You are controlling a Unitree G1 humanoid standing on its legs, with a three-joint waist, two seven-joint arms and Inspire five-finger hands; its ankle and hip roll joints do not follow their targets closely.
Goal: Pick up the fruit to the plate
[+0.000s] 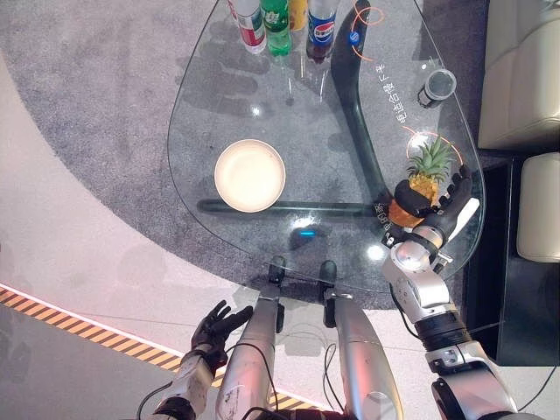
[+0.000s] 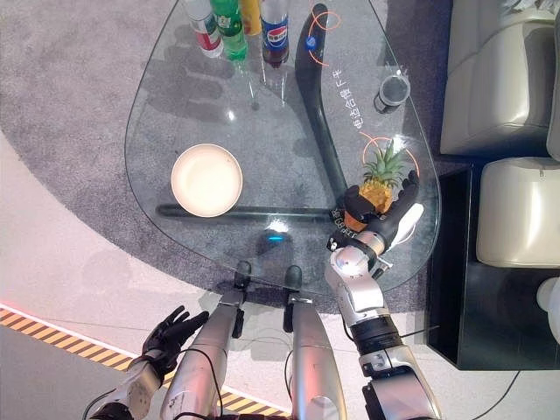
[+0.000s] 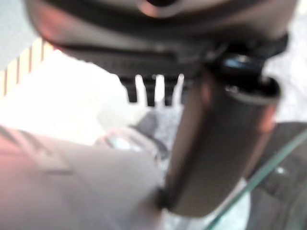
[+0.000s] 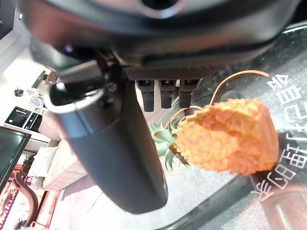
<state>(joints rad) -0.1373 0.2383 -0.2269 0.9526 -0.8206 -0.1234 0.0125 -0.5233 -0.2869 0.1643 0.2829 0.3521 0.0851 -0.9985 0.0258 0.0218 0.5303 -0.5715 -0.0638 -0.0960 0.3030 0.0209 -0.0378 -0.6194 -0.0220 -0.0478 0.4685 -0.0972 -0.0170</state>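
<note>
Pineapple (image 1: 423, 185) stands on the table at our right hand (image 1: 435, 210), whose fingers are still open around its body, and we fear it slips out before the plate (image 1: 250, 175) if the grip is loose.

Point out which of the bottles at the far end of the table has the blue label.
The blue-labelled bottle is the one farthest toward the robot's right in the group, next to the green bottle; the red-labelled bottle stands at the left.

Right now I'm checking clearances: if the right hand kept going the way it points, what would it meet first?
The pineapple: the right hand is already at its base on the glass table. Whether the fingers touch it is unclear.
</note>
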